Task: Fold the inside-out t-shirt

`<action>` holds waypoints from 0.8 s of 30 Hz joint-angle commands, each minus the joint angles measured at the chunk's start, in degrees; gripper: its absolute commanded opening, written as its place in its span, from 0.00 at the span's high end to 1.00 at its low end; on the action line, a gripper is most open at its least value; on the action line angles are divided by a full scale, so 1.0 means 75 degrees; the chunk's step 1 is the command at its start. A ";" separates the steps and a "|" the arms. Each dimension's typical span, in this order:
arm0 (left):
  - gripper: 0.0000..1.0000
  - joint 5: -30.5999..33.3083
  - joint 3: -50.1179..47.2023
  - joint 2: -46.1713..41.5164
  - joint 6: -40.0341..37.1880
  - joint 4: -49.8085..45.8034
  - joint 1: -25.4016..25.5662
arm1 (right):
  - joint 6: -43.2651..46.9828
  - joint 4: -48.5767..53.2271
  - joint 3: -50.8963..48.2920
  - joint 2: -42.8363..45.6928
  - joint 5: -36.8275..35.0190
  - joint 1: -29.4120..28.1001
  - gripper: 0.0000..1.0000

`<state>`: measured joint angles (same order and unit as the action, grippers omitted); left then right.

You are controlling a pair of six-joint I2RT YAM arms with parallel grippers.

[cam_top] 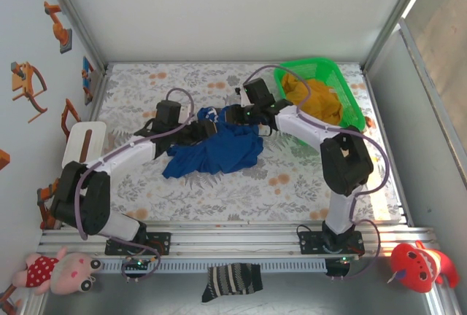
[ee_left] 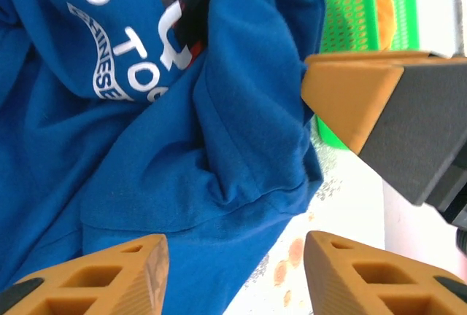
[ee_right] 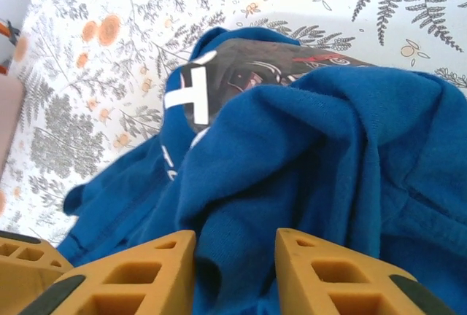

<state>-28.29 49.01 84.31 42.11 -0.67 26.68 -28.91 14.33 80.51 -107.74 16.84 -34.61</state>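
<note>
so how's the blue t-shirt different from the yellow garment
The blue t-shirt is royal blue with white lettering; the yellow garment is mustard. The blue t-shirt lies crumpled on the floral table; the yellow garment sits bunched in the green basket. Both are soft, unfolded cloth.

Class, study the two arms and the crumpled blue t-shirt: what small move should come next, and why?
Probably close the right fingers on the fold of t-shirt bunched between them; the shirt lies crumpled, not spread, and the left fingers stand open over it.
</note>
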 commanded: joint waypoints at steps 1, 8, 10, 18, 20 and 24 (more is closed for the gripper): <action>0.44 -0.0074 -0.0032 0.0386 -0.0328 0.0160 0.0143 | 0.0005 0.0183 0.0279 -0.0158 -0.0102 -0.0038 0.80; 0.66 0.0071 0.0129 0.1386 -0.0282 0.0472 0.0347 | 0.0082 0.0398 0.0481 0.0480 0.0099 -0.0044 1.00; 0.92 0.0225 0.0257 0.1591 -0.0279 0.0399 0.0328 | 0.0094 0.0471 0.0528 0.0890 0.0214 -0.0036 1.00; 1.00 0.0917 0.0756 0.1699 -0.0457 -0.0793 -0.0377 | -0.0025 0.0671 0.0705 0.2599 0.1169 0.0137 1.00; 1.00 0.0854 0.0833 0.1724 -0.0589 -0.0965 -0.0657 | -0.0106 0.0591 0.0683 0.2982 0.1420 0.0191 1.00; 1.00 0.0630 0.1042 0.1767 -0.0900 -0.1195 -0.1007 | -0.0503 0.0071 0.0378 0.3297 0.1812 0.0308 1.00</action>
<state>-25.19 56.05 97.49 38.39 -4.01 20.91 -30.13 19.49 84.03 -84.66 26.50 -33.45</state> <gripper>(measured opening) 0.042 0.047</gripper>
